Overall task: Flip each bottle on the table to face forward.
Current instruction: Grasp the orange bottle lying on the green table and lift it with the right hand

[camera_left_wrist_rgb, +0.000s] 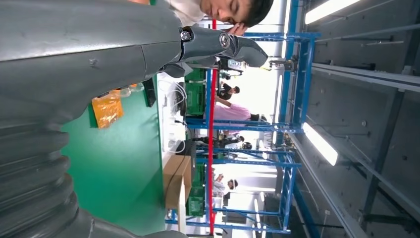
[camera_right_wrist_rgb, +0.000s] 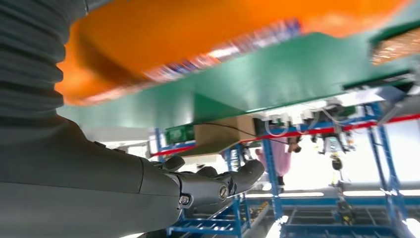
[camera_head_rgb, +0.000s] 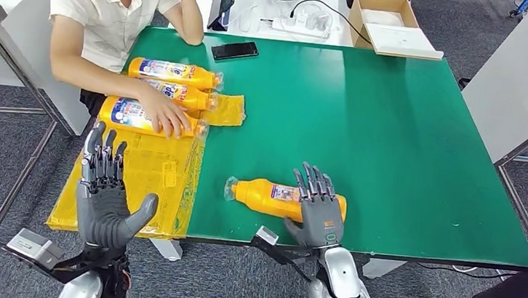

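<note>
Orange bottle point(camera_head_rgb: 271, 197) lies under the spread right hand point(camera_head_rgb: 317, 211); left hand point(camera_head_rgb: 105, 192) wide, empty.

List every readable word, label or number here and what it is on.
None can be read.
Three bottles by the person: blue-and-white labels, too small.
Near bottle under the right hand: label too small in the head view, blurred in the right wrist view.

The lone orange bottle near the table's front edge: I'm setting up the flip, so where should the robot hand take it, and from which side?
Probably round the wide body of the orange bottle, near its base, coming from the front edge where the right robot hand already rests. The bottle lies on its side, its narrow cap end pointing to the robot's left, and the body gives the fingers more to wrap for rolling it.
</note>
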You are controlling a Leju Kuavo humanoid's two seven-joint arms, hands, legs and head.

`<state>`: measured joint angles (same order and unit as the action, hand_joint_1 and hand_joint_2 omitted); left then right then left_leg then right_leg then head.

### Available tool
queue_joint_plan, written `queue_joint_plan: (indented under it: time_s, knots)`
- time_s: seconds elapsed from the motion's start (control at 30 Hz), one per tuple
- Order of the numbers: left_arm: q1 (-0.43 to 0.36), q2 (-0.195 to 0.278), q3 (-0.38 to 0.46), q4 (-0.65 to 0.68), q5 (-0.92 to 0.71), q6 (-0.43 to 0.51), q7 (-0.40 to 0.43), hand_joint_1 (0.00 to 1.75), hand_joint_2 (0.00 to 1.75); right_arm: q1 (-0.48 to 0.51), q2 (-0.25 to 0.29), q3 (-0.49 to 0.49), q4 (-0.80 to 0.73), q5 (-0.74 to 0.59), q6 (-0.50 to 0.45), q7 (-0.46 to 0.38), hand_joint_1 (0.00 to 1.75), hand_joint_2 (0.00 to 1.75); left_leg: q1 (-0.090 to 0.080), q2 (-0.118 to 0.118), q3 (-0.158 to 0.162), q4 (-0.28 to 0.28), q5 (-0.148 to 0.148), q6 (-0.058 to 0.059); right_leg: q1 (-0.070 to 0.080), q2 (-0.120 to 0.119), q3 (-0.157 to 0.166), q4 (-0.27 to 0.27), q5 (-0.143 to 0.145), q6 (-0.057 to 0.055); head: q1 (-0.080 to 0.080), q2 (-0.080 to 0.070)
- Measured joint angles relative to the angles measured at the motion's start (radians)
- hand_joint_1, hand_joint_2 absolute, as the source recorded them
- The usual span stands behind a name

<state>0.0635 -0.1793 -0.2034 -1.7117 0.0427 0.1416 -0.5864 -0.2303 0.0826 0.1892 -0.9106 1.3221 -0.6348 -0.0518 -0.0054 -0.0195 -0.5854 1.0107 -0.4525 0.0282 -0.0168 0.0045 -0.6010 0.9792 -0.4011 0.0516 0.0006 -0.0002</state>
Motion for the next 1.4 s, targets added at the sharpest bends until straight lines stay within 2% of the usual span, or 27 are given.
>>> queue_joint_plan:
  time_s: [0.13, 0.4, 0.6, 0.77, 0.9, 1.13, 1.17, 1.2, 1.3, 1.33, 1.4]
  knots:
    - [0.001, 0.0, -0.003, 0.0, -0.009, 0.003, 0.016, 0.0, 1.75, -0.011, -0.007, 0.0, 0.044, 0.018, 0.008, 0.064, 0.0, 1.75, 0.0, 0.0, -0.001, 0.0, 0.0, 0.0, 0.0, 0.0, 0.0, 0.0, 0.0, 0.0, 0.0, 0.0]
    - [0.001, 0.001, -0.005, 0.0, -0.01, 0.002, 0.025, 0.0, 1.75, -0.019, -0.013, 0.0, 0.091, 0.017, 0.017, 0.079, 0.0, 1.75, 0.0, -0.001, -0.001, 0.0, 0.0, 0.0, 0.0, 0.0, 0.0, 0.0, 0.0, 0.0, 0.0, 0.0]
    - [0.001, 0.001, -0.007, 0.0, -0.01, -0.021, 0.052, 0.0, 1.75, -0.024, -0.016, 0.005, 0.104, -0.031, 0.12, 0.091, 0.0, 1.75, 0.0, 0.0, 0.0, 0.0, 0.0, 0.0, 0.0, 0.0, 0.0, 0.0, 0.0, 0.0, 0.0, 0.0]
    - [0.002, 0.0, -0.015, -0.012, -0.006, -0.049, 0.076, 0.0, 1.75, -0.028, -0.023, 0.025, 0.104, 0.001, 0.152, 0.179, 0.0, 1.75, 0.0, 0.002, 0.002, 0.0, 0.0, 0.0, 0.0, 0.0, 0.001, -0.001, 0.0, 0.0, 0.0, 0.0]
    - [0.013, 0.0, -0.015, -0.016, 0.005, -0.085, 0.137, 0.0, 1.75, -0.018, -0.031, 0.029, 0.091, 0.04, 0.182, 0.256, 0.0, 1.75, 0.0, 0.001, 0.005, 0.0, 0.0, 0.0, 0.0, 0.0, 0.003, -0.001, 0.0, 0.0, 0.0, 0.0]
    - [0.042, 0.001, -0.014, -0.013, -0.044, -0.075, 0.177, 0.0, 1.75, 0.008, -0.05, 0.019, 0.064, 0.029, 0.197, 0.279, 0.0, 1.75, 0.0, 0.0, 0.007, 0.0, 0.0, 0.0, 0.0, 0.0, 0.006, -0.001, 0.0, 0.0, 0.0, 0.0]
    - [0.043, 0.001, -0.014, -0.013, -0.044, -0.075, 0.178, 0.0, 1.75, 0.009, -0.052, 0.018, 0.062, 0.027, 0.197, 0.278, 0.05, 1.75, 0.0, 0.0, 0.007, 0.0, -0.001, 0.0, 0.0, 0.0, 0.006, -0.001, 0.0, 0.0, 0.0, 0.0]
    - [0.044, 0.001, -0.014, -0.013, -0.043, -0.074, 0.18, 0.0, 1.75, 0.01, -0.053, 0.016, 0.061, 0.023, 0.198, 0.278, 0.38, 1.75, 0.0, 0.0, 0.007, 0.0, -0.001, 0.0, 0.0, 0.0, 0.006, -0.001, 0.0, 0.0, 0.0, 0.0]
    - [0.044, 0.001, -0.014, -0.01, -0.02, -0.083, 0.201, 0.0, 1.75, 0.01, -0.056, 0.002, 0.064, -0.019, 0.231, 0.262, 1.64, 1.75, 0.0, 0.0, 0.008, 0.0, -0.001, 0.0, 0.0, 0.0, 0.007, -0.002, 0.0, 0.0, 0.0, 0.0]
    - [0.043, 0.001, -0.014, -0.007, -0.005, -0.09, 0.21, 0.0, 1.75, 0.007, -0.058, -0.005, 0.069, -0.039, 0.252, 0.253, 1.74, 1.75, 0.0, 0.001, 0.009, 0.0, -0.001, 0.0, 0.0, 0.0, 0.007, -0.002, 0.0, 0.0, 0.0, 0.0]
    - [0.04, 0.001, -0.013, 0.001, 0.019, -0.102, 0.226, 0.0, 1.75, -0.004, -0.068, -0.021, 0.088, -0.071, 0.288, 0.237, 1.75, 1.75, 0.0, 0.002, 0.013, 0.0, -0.002, 0.0, 0.0, 0.001, 0.005, -0.003, -0.002, 0.0, 0.0, 0.0]
